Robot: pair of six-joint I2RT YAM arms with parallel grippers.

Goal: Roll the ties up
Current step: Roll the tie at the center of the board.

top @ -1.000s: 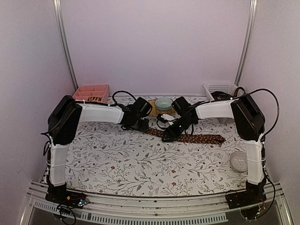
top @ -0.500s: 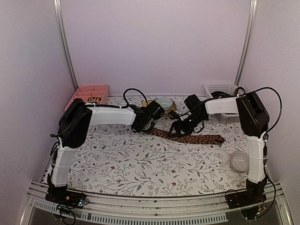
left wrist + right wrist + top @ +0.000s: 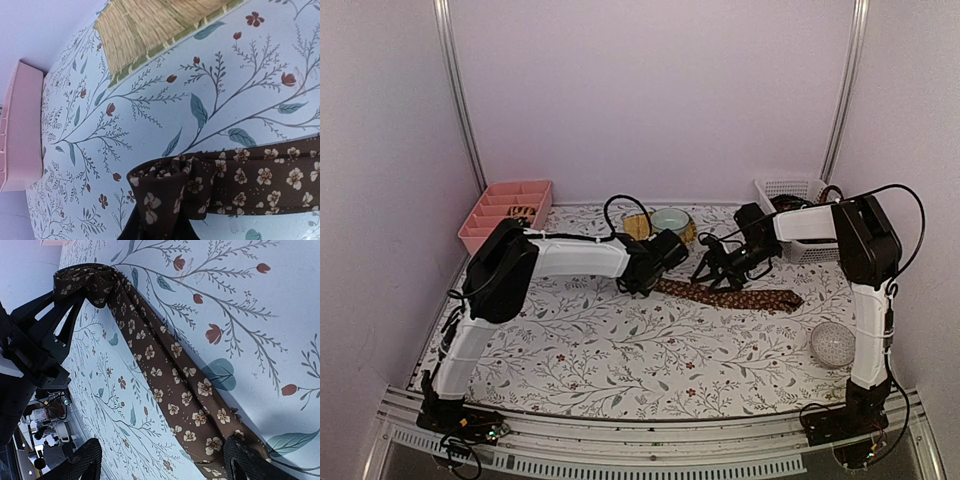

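Note:
One tie (image 3: pixel 745 297), dark brown with small cream flowers, lies in a long strip across the floral tablecloth. My left gripper (image 3: pixel 643 279) is shut on its bunched, folded left end (image 3: pixel 165 187); only the dark base of its fingers (image 3: pixel 131 231) shows below the fabric. My right gripper (image 3: pixel 719 268) hovers over the middle of the tie (image 3: pixel 170 385), open wide. One of its fingertips (image 3: pixel 244 460) is on the fabric, the other (image 3: pixel 80 460) is over bare cloth. In the right wrist view the left gripper (image 3: pixel 47 335) shows pinching the tie's end.
A yellowish woven mat (image 3: pixel 150 30) with a green bowl (image 3: pixel 670 220) lies just behind the grippers. A pink compartment tray (image 3: pixel 507 208) stands at the back left, a white basket (image 3: pixel 788 192) at the back right. A speckled ball (image 3: pixel 830 343) rests near the right arm.
My left arm has reached to the right, taking the tie's end with it. My right gripper has drawn back to the right along the tie and opened wider.

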